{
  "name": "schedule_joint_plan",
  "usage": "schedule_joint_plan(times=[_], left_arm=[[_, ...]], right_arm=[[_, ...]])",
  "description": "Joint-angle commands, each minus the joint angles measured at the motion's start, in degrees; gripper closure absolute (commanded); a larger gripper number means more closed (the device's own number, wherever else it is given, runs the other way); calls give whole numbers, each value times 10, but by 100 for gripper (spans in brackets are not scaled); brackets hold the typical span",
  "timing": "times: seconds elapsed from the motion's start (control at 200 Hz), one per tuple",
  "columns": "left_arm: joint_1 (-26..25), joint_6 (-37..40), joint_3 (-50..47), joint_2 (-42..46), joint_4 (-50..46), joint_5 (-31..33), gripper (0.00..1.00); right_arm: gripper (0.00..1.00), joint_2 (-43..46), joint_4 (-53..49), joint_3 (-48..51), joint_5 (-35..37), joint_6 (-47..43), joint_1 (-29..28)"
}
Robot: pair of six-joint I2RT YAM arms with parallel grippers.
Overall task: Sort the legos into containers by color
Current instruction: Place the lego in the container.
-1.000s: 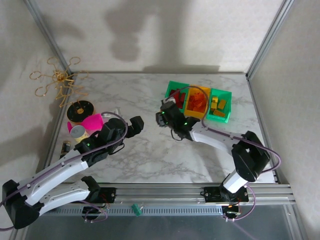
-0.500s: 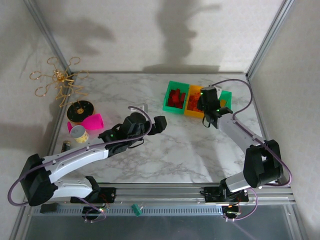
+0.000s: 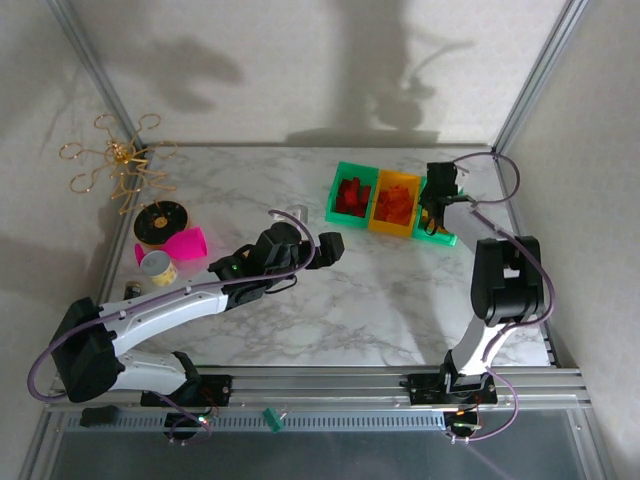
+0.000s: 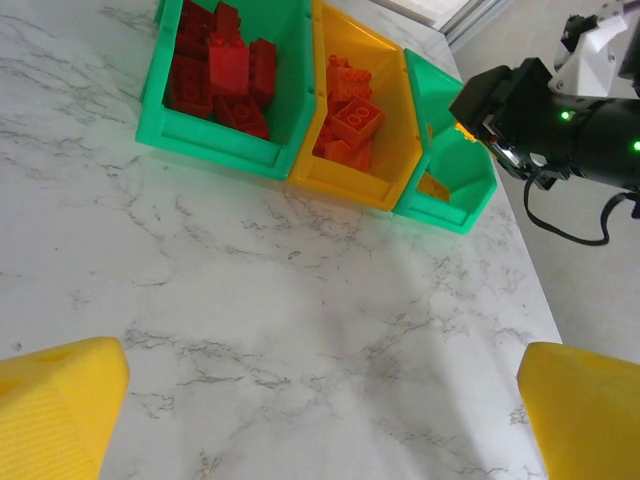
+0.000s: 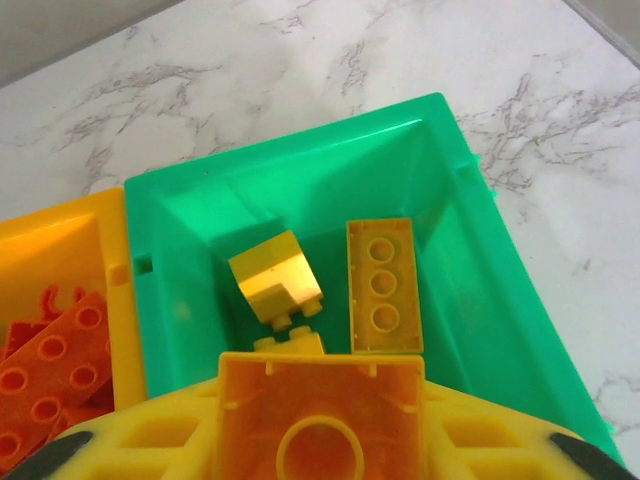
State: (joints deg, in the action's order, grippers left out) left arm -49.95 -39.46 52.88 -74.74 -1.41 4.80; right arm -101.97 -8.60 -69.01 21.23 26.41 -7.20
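Legos lay sorted in the containers near the table's far right corner: red bricks in the left green bin, orange bricks in the middle orange bin, yellow bricks in the right green bin. My right claw hung over that right bin, gripping one more yellow brick. My left claw stood wide open above the table's middle.

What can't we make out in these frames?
- Right tool: right wrist view, yellow plastic brick blends with yellow fingers; gripped or released unclear.
- Right translucent green plastic bin: top view, right arm covers its contents.
- Left tool: left wrist view, fingers cut off by bottom edge.
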Motion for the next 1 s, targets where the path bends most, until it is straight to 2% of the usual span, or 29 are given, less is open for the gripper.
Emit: schedule_joint_plan(times=[0.0, 0.215, 0.441, 0.711, 0.996], left_arm=[[-3, 21, 18, 11, -23, 34, 0], [5, 25, 9, 31, -27, 53, 0], [27, 10, -9, 64, -24, 51, 0], [46, -11, -32, 137, -71, 84, 0], [57, -54, -78, 246, -164, 138, 0]], right_arm=[[58, -28, -1, -47, 5, -10, 11], [47, -19, -9, -57, 11, -18, 6], [39, 47, 0, -14, 8, -34, -56], [27, 114, 13, 37, -40, -41, -181], [21, 104, 18, 55, -69, -76, -330]])
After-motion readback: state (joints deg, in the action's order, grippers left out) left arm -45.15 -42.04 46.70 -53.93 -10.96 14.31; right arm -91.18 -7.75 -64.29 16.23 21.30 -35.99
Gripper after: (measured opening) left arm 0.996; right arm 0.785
